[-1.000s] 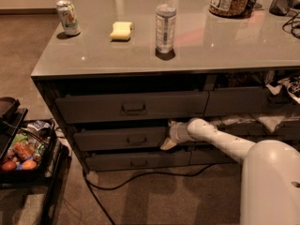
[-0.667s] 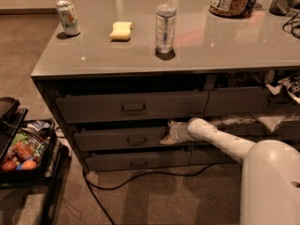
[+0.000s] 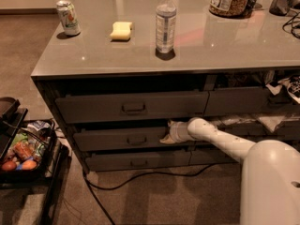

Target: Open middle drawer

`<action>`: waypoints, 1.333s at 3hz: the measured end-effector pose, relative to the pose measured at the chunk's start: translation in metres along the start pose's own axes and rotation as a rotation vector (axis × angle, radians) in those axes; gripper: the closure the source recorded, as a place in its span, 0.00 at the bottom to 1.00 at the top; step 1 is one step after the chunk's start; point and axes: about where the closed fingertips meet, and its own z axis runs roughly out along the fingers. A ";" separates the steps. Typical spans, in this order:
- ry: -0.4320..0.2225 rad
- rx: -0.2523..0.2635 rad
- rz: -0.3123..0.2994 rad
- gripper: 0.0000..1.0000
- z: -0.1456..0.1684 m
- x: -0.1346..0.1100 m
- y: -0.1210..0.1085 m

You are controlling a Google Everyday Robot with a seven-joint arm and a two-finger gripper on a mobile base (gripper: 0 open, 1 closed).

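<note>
The white arm's gripper (image 3: 168, 133) is sitting at one end of the wide dark grey-brown middle drawer (image 3: 108, 139), the 2nd of 3 stacked fronts. I cannot tell whether it is open or closed. The drawer's small dark bar handle (image 3: 136, 139) is lying horizontally at the front's centre, beside the gripper, so the pull is likely heading straight outward.

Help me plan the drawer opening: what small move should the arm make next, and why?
Probably a short pull straight outward. The gripper is at the right end of the middle drawer, well aside from its handle, and the drawer front looks barely out, so most of the opening seems still to do.
</note>
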 end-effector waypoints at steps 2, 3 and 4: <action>0.000 0.000 0.000 1.00 0.000 0.000 0.000; 0.000 0.000 0.000 1.00 -0.004 -0.002 -0.007; 0.000 0.000 0.000 1.00 -0.005 -0.002 -0.010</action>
